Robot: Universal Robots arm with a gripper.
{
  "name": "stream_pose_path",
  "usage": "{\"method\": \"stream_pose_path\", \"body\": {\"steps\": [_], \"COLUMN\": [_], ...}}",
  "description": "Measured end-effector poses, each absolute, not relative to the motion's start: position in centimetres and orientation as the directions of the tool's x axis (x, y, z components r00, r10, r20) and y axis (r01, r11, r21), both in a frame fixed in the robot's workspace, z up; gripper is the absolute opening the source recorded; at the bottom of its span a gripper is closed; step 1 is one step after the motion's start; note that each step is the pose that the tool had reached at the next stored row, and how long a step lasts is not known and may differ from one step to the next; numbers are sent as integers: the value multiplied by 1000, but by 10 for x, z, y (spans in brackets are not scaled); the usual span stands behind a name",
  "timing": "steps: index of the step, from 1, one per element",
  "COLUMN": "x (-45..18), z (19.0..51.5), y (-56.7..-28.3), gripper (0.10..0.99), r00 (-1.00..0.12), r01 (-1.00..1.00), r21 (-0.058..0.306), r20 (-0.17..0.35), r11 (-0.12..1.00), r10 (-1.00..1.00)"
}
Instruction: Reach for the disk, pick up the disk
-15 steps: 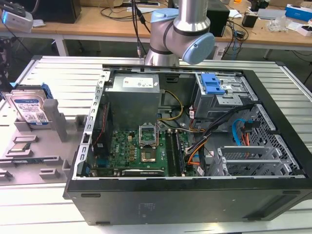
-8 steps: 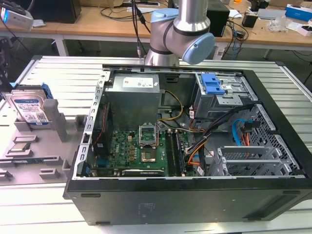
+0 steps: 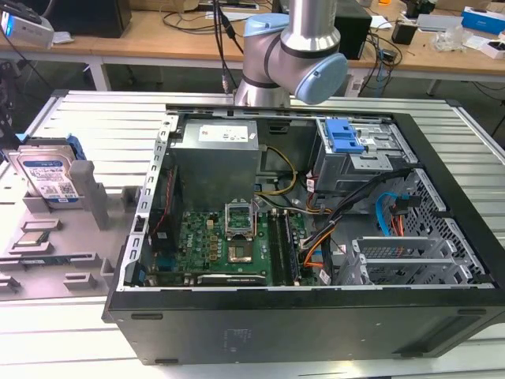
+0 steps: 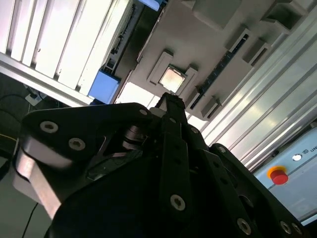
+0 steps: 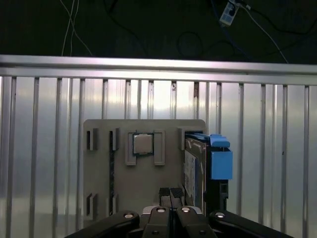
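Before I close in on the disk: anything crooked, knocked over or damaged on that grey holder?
Nothing stands out. The disk stands upright on edge in its slot of the grey holder, the chip lies flat in its recess, and the shut pincer hangs clear of both.

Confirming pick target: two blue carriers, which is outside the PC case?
The one framing the disk, standing on edge in the grey fixture at the exterior view's left. The other blue carrier sits inside the PC case.
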State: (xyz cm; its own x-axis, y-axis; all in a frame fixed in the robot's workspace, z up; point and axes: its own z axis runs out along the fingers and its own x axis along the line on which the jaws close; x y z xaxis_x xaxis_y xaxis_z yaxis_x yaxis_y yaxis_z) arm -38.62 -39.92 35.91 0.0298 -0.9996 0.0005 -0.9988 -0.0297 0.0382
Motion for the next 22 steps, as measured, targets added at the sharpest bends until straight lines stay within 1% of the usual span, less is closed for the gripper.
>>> {"method": "stream_pose_path", "body": {"steps": [4, 5, 7, 8, 14, 16, 22], "x": [-386, -386, -386, -386, -386, -386, -386], "z": [359, 359, 359, 359, 359, 359, 359], "y": [-399, -399, -399, -399, -394, -379, -360], "gripper": [357, 478, 478, 545, 545, 545, 545], "r00": [32, 33, 34, 35, 35, 35, 35], "r01": [-999, -999, -999, -999, -999, -999, -999], "r21": [38, 38, 38, 38, 38, 38, 38], "r20": [1, 0, 1, 0, 1, 1, 1], "r11": [-32, -33, -34, -34, -35, -35, -35], "r10": [-999, -999, -999, -999, -999, -999, -999]}}
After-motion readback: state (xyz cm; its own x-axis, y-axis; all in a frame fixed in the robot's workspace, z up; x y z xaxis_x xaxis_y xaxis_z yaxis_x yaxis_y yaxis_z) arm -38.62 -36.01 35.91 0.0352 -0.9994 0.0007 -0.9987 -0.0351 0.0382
